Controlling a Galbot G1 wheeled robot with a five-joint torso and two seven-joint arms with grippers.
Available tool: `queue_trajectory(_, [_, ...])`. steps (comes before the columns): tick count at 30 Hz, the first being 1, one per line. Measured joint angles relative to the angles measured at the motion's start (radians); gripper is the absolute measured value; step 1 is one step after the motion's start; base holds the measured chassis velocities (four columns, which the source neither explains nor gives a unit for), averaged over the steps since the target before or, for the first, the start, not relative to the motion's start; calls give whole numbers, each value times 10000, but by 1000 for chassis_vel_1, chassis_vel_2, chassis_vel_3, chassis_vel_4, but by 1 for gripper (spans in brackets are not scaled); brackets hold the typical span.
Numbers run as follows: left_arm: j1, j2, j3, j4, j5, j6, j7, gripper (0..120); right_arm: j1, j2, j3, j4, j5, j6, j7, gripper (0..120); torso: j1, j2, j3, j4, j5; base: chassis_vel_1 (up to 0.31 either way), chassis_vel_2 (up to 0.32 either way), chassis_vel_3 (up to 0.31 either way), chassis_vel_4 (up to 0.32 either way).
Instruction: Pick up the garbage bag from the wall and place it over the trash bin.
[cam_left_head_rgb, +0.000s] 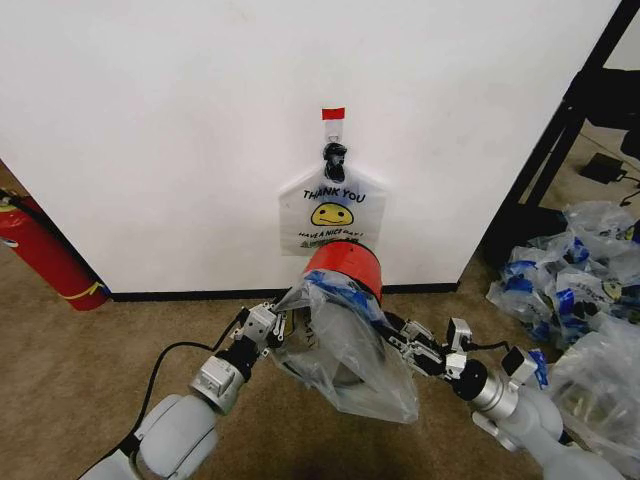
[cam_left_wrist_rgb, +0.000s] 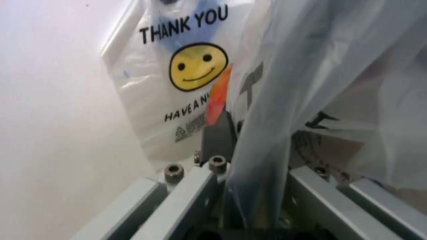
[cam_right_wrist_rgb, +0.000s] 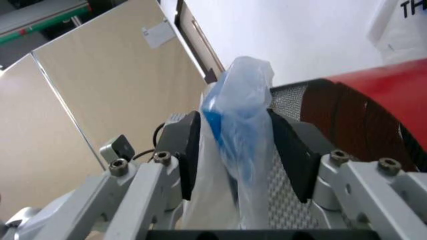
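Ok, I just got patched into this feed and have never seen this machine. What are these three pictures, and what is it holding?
This is a wheeled robot with two arms, each ending in a pincer. The wide picture comes from a camera on its head, looking down at the carpet in front of a white wall. The other two come from cameras on each wrist, looking along the fingers.

In the head view the left pincer grips one side and the right pincer is closing on the other side of the thin see-through garbage bag, stretched between them at the red trash bin. The right wrist view shows the fingers closing on a bunched blue-printed fold; the left wrist view shows plastic pinched between its own.

On the wall hangs a flat "THANK YOU" smiley bag. A fire extinguisher stands to the left, a heap of bags lies to the right.
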Motion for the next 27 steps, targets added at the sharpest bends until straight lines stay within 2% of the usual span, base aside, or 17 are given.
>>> queue_trajectory(4, [-2,0,8,3,-25,2,-26,0,-9,5,-3,-8,-5,18,0,34,0,0,0,0,0,0,0,0,0])
queue_trajectory(5, [-9,8,10,-9,-45,3,-32,0,-8,22,-6,-26,4,24,17,26,0,0,0,0,0,0,0,0,0])
queue_trajectory(6, [-9,8,10,-9,-45,3,-32,0,-8,22,-6,-26,4,24,17,26,0,0,0,0,0,0,0,0,0])
queue_trajectory(13, [4,-22,44,-85,-39,5,2,0,35,75,-79,-114,305,346,572,0,0,0,0,-1,0,0,0,0,0])
queue_trajectory(22, [52,-79,118,-101,28,-130,321,0,193,274,-371,-41,955,1276,2034,0,0,0,0,0,0,0,0,0,0])
queue_trajectory(27, [151,-78,163,-558,-215,-348,909,0,299,444,-489,-50,1051,1830,2752,0,0,0,-1,-1,1,0,0,0,0])
